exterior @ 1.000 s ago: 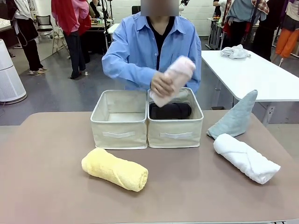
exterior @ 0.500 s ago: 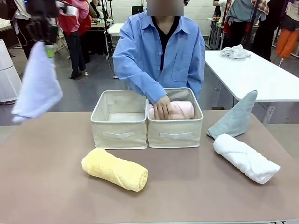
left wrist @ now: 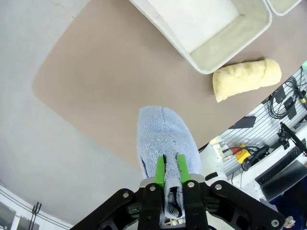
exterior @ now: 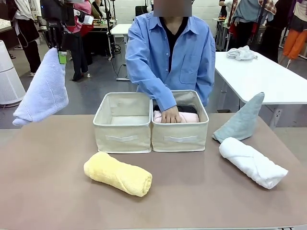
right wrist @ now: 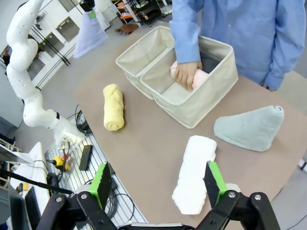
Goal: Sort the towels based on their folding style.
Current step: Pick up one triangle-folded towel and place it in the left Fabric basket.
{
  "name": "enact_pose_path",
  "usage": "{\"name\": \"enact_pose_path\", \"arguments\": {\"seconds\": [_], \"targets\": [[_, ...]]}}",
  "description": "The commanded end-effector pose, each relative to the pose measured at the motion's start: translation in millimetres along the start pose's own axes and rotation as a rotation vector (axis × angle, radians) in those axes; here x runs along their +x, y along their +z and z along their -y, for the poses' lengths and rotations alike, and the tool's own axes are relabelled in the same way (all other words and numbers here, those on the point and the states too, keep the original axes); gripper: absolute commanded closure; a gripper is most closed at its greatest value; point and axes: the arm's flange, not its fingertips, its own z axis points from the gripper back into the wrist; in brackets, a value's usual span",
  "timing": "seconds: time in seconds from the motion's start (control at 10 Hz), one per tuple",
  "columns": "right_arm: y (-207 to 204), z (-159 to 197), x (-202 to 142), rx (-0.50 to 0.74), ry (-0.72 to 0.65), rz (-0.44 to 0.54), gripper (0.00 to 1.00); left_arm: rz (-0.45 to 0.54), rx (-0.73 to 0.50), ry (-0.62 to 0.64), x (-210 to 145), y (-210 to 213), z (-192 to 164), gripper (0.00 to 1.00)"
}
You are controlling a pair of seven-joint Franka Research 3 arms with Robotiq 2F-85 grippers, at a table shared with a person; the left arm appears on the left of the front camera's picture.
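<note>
Front view: the left gripper [exterior: 61, 50] hangs high over the table's [exterior: 48, 191] left end. Its jaws are clamped on the tip of the lavender-blue cone [exterior: 44, 91], which dangles in the air. The person's hand [exterior: 171, 115] presses the pink roll [exterior: 188, 117] into the right bin [exterior: 180, 132], in front of the charcoal roll [exterior: 184, 109]. The left bin [exterior: 122, 129] sits right against it. The yellow roll [exterior: 118, 174] lies in front of the 2 bins. At the right, the grey-green cone [exterior: 241, 120] leans just behind the white roll [exterior: 253, 162].

Left wrist view: both green pads pinch the lavender-blue terry, and the cone hangs over the table's edge.

Right wrist view: the right gripper [right wrist: 158, 179] hovers above the white roll, jaws spread wide, holding nothing.
</note>
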Motion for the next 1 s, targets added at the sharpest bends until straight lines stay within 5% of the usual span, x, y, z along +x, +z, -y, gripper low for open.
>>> {"name": "enact_pose_path", "arguments": {"seconds": [0.0, 0.1, 0.3, 0.5, 0.9], "targets": [[0.2, 1.2, -0.4, 0.016, 0.014, 0.017, 0.0, 0.016, 0.008, -0.029, 5.6, -1.7, 2.2, 0.89], [0.2, 1.2, -0.4, 0.016, 0.014, 0.017, 0.0, 0.0, 0.0, 0.0, 0.0, 0.0, 0.0, 0.89], [0.2, 1.2, -0.4, 0.016, 0.014, 0.017, 0.0, 0.264, 0.207, -0.504, -12.2, 4.5, 43.7, 0.89], [0.2, 1.2, -0.4, 0.016, 0.014, 0.017, 0.0, 0.385, 0.317, -0.757, -10.5, 0.9, 88.9, 0.89], [0.2, 1.2, -0.4, 0.016, 0.014, 0.017, 0.0, 0.481, 0.308, -0.977, 32.3, -11.8, 131.6, 0.89]]}}
